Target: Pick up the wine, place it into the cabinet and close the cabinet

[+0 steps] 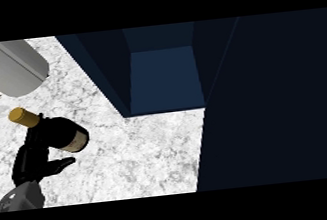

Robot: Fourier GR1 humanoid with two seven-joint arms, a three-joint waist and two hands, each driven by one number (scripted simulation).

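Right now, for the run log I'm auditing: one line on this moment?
stage: pickup | left hand: at wine bottle, grip unclear | right hand: not in view | cabinet: open

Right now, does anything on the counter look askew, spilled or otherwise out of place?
Nothing looks spilled or broken. The wine bottle seems to lean, gold cap up-left, but the steep view may cause that. The left hand is beside it; the cabinet stands open.

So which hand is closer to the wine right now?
Left. The left hand is right at the wine, just below it in the head view, by the counter's left side. The right hand is out of view.
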